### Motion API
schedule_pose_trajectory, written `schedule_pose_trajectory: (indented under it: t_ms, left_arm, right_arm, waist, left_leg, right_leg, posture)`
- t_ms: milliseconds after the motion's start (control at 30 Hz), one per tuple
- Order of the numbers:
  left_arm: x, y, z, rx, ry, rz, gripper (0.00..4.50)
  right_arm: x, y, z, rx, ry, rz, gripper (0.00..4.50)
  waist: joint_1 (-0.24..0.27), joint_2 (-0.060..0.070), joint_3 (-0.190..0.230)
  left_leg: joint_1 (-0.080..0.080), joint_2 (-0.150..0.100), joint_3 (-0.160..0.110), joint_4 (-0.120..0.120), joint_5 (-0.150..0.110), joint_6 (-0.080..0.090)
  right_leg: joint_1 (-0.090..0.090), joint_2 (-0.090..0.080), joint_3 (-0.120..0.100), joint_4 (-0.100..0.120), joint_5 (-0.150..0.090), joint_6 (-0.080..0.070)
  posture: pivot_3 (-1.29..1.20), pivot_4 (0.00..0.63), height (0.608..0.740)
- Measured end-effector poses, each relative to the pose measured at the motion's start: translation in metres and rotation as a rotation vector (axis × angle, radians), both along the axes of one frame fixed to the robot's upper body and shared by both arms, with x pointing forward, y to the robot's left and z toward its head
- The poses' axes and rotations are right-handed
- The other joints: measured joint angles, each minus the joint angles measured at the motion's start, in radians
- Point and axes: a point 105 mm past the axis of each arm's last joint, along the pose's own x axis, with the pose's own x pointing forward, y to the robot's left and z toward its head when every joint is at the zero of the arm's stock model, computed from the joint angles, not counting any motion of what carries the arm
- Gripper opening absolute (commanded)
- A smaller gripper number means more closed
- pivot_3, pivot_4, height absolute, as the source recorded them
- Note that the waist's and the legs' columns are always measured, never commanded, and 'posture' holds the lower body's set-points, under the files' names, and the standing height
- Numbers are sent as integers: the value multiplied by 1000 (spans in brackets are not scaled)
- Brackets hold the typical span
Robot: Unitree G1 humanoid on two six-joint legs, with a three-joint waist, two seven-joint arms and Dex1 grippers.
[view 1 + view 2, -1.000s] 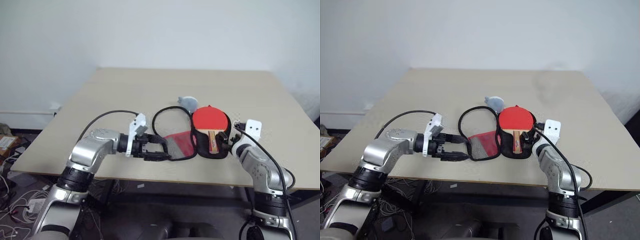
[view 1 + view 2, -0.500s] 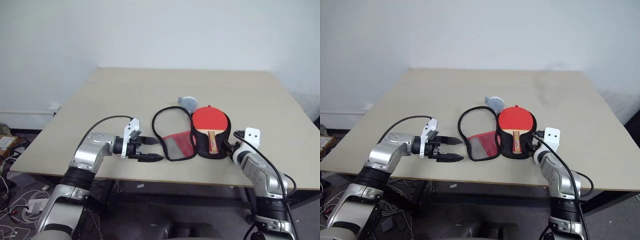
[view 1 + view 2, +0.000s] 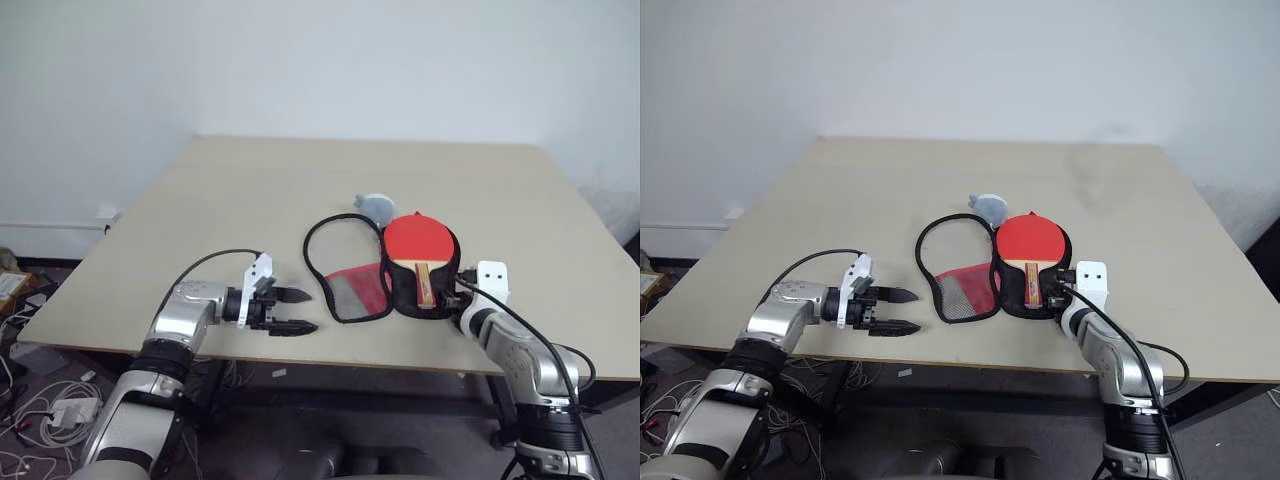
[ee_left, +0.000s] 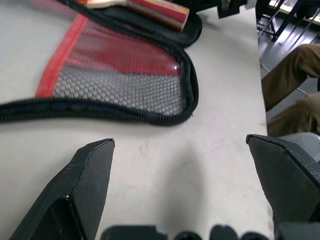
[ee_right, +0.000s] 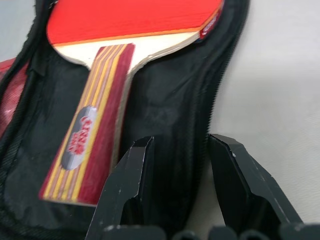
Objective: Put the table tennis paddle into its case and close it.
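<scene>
1. The table tennis paddle (image 3: pixel 417 245) lies flat, red face up, inside the open half of the case (image 3: pixel 440 290), with its handle toward the near table edge. The blade and handle rest on the black lining.
2. The case lies open on the table (image 3: pixel 300 180). Its lid half (image 3: pixel 352 290), with red trim and grey mesh, is folded out flat toward the robot's left, and the black zipper edge loops away from it.
3. A small grey-white round object (image 3: pixel 375 206) sits just beyond the case, near the tip of the paddle.
4. The right gripper (image 5: pixel 180 165) has its fingers narrowed around the right-hand rim of the case, one finger inside on the lining and one outside the zipper edge. It is still closing on that rim.
5. The left gripper (image 3: pixel 296 311) hovers low over the table, just beside the lid half, with its fingers spread wide and nothing between them.
6. Judged step: insertion is complete; closing has not started.
7. Next move calls for the left gripper to take the free edge of the lid half and fold it over the paddle while the right gripper steadies the base. Zipping follows.
</scene>
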Motion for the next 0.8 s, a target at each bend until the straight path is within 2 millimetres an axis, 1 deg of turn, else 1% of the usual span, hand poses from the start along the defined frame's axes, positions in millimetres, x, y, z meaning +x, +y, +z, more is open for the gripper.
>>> schedule_pose_trajectory:
  t_ms: [33,133,167,400,500,667,700,800]
  left_arm:
    - [0,1,-1,4,0,-1,4500]
    - [2,1,0,2,-8,-6,4500]
    - [3,0,0,0,-12,-11,4500]
    - [5,-5,2,-26,-31,-12,4500]
    - [7,-8,12,-45,-62,-21,4500]
    - [11,-15,34,-99,-133,-22,4500]
    - [12,-16,38,-103,-145,-17,4500]
    - [12,-17,40,-103,-149,-11,4500]
  right_arm:
    - [0,0,-1,-2,3,-1,1252]
    - [0,-2,-2,-9,9,-5,250]
    - [0,-1,-2,-7,9,-4,9]
    - [-2,-3,-2,-11,7,12,9]
    - [-5,-3,-1,-16,14,38,9]
    - [-19,-1,1,-25,41,117,9]
    - [-25,1,2,-20,52,143,9]
    - [-34,2,3,-15,68,177,9]
  waist:
    - [0,-1,-1]
    - [-1,-2,-1]
    - [-1,-2,-1]
    - [1,-3,-2]
    - [1,-3,-2]
    - [3,-3,-2]
    - [4,-3,-2]
    - [4,-3,-2]
  left_leg:
    - [0,0,0,0,0,0]
    - [0,0,0,0,0,0]
    - [0,0,0,0,0,0]
    - [0,0,0,0,0,0]
    - [0,0,0,0,-1,1]
    - [0,0,0,1,-1,2]
    - [-1,0,0,1,-1,2]
    - [-1,0,0,1,-2,3]
  right_leg:
    - [0,0,0,0,0,0]
    - [0,0,0,0,0,0]
    - [0,0,0,0,0,0]
    - [0,0,0,0,0,0]
    - [0,0,0,-1,0,0]
    - [0,0,-1,-1,0,0]
    - [1,0,-1,-1,0,0]
    - [1,0,-1,-1,0,0]
  posture:
    - [0,0,740]
    - [0,0,740]
    - [0,0,740]
    - [0,0,740]
    - [0,0,740]
    - [0,0,740]
    - [0,0,740]
    - [0,0,740]
